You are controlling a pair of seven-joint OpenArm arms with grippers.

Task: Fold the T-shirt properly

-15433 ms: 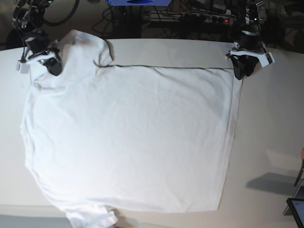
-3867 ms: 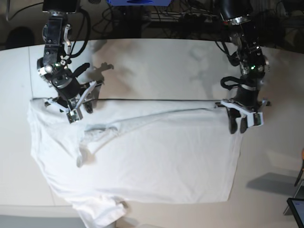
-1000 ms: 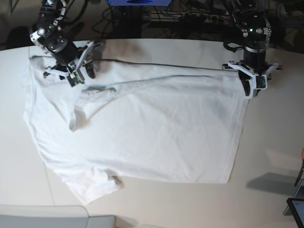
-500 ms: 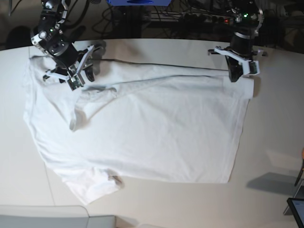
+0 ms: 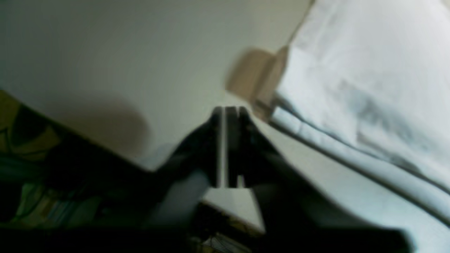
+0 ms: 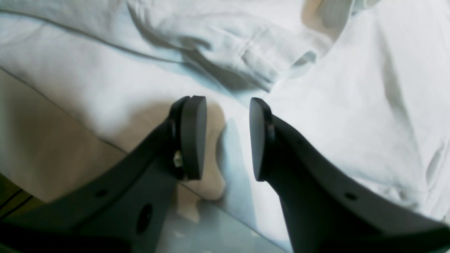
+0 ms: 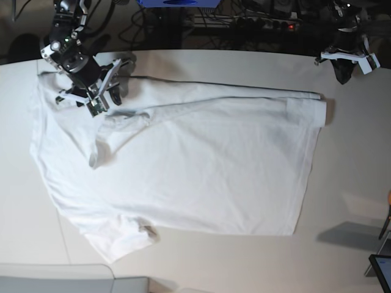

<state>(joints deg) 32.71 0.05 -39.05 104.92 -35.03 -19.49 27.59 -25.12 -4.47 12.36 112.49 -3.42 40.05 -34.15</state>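
Now: T-shirt [image 7: 195, 165] white, wrinkled, spread on bench [image 7: 360, 159], top edge folded over | right tool [image 6: 225, 137] parted, empty, well above the cloth by the sleeve | left tool [image 5: 226, 147] empty off the hem corner, nearly closed; base view hides that slit

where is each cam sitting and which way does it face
base: overhead, looking down on the table and the T-shirt; both arms show, right tool, left tool.
left wrist: on the left arm, facing past its nearly closed tool to bare tabletop and the shirt's edge.
right wrist: on the right arm, facing down between its spread fingers onto cloth.
shared: all show the T-shirt.
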